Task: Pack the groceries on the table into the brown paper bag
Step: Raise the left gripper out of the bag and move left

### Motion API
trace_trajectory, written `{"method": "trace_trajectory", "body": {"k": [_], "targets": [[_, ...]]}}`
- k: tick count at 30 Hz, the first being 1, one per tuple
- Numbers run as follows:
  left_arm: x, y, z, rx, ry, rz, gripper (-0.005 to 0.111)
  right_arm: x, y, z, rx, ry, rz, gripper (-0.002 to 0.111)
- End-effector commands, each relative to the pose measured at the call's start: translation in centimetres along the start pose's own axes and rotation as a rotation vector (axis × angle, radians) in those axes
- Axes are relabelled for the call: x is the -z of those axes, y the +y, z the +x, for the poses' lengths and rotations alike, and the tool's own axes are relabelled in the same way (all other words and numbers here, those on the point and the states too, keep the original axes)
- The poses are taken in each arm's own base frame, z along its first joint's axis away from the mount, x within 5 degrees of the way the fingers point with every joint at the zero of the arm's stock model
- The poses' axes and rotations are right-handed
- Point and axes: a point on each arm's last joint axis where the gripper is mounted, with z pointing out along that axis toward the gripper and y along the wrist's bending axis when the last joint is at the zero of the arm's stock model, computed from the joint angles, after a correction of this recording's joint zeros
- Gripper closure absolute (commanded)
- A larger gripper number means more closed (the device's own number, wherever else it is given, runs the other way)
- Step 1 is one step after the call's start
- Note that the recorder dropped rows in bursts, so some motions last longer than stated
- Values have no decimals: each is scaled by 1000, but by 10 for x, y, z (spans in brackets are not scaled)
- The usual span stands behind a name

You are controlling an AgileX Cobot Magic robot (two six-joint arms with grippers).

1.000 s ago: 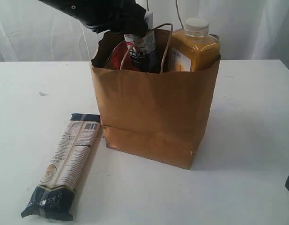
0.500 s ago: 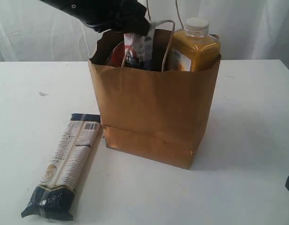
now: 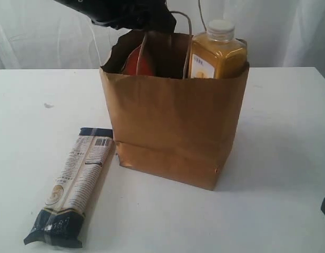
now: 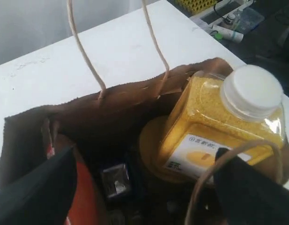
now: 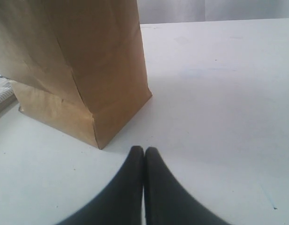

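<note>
The brown paper bag [image 3: 173, 126] stands upright mid-table. The yellow juice bottle [image 3: 217, 52] with its white cap pokes out of the bag's right side, and the brown-orange pouch [image 3: 135, 62] leans inside on the left. My left gripper [image 3: 144, 16] hovers over the bag's mouth, open [image 4: 147, 159] with nothing between its fingers [image 4: 36, 187]. Looking down into the bag, the bottle [image 4: 219, 126] stands beside a round yellow jar lid [image 4: 151, 143], and a small carton [image 4: 115, 180] lies deep in the dark bottom. The long pasta packet [image 3: 75, 182] lies on the table [image 3: 278, 105] left of the bag. My right gripper [image 5: 144, 151] rests shut near the bag's corner [image 5: 97, 140].
The bag's twisted paper handles [image 4: 88, 61] rise beside my left gripper, one loop [image 4: 219, 164] curving close to a finger. A white curtain [image 3: 36, 31] hangs behind the table. Bare tabletop lies to the right and in front of the bag.
The left gripper's jaws have spread and the small carton it held over the bag's mouth has dropped inside out of the exterior view. The right arm has stayed still.
</note>
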Motion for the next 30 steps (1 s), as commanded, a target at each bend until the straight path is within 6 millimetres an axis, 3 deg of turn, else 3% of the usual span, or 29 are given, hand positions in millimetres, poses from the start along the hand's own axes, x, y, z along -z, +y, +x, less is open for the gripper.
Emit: {"method": "trace_trajectory", "body": {"k": [1,5,21,30], "targets": [[40,-15,-11,-38,-68,18,26,0,-1,1,6,-6,8,108],[73,-25,-11,-91,-59,14,26,0,-1,1,4,-6,8,108],[127,-45,-5,-127,-48,43,26,0,-1,1,2,-6,8,108],[174,-45,12,-117,36,-103,26,0,-1,1,2,-6,8,108]]}}
